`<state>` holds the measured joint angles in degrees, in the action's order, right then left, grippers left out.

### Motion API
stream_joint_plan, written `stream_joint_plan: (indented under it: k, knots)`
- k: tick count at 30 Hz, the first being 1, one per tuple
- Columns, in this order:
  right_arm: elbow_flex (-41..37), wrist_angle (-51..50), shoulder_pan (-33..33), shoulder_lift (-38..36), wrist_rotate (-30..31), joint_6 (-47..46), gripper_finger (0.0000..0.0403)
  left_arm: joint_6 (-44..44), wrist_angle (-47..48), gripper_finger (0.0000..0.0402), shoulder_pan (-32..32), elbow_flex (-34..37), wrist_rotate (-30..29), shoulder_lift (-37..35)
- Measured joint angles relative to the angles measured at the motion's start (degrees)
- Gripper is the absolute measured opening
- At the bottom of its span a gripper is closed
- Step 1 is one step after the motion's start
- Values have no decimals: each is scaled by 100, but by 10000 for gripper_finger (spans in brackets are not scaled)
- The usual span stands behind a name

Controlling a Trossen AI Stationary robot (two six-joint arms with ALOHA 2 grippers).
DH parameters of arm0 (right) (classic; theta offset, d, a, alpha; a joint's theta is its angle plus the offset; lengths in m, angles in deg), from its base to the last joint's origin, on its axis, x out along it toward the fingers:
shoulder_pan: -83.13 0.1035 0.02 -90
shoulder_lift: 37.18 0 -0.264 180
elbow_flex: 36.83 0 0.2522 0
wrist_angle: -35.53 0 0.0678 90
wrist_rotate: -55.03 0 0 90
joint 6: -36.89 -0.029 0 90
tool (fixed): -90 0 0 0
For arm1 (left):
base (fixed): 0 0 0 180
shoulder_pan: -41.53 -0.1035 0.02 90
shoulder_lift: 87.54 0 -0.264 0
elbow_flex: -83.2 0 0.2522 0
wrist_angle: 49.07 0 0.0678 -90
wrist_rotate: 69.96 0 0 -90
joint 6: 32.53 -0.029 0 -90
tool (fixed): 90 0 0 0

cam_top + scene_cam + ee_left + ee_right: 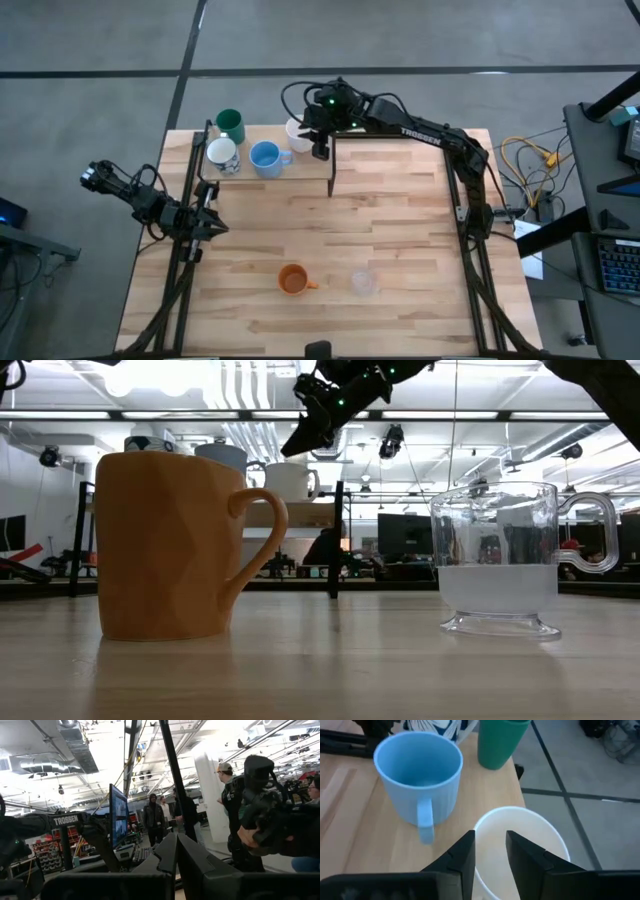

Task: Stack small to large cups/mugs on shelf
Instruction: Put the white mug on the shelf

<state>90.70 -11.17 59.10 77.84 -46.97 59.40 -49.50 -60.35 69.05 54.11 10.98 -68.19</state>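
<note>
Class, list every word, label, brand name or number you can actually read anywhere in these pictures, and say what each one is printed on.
"TROSSEN" – white letters on the dark forearm of the right arm, high view.
"TROSSEN" – white letters on a dark robot arm segment, left wrist view.
Blue pattern on the white patterned mug on the small light-wood shelf: no lettering can be made out.
Monitor screens in the room behind: too blurred to read.
No other text is legible.
</note>
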Motion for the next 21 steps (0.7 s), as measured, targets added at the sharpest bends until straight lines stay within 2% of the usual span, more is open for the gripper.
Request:
stream_joint_plan:
  k: [6, 11, 18, 21]
  knots:
    - [-106, -170, 186, -327, 23, 195, 90, 0, -1, 0, 0, 0, 0, 0]
    - [-660, -22, 481, -825, 51, 311, 63, 0, -37, 0, 2, 0, 0, -2]
    - [-2259, 953, 899, -1903, 48, 325, 32, 2, -202, 0, 2, -2, -58, 81]
    - [-2982, 1326, 1053, -2420, 51, 304, 28, 4, -363, 0, 2, -2, -416, 217]
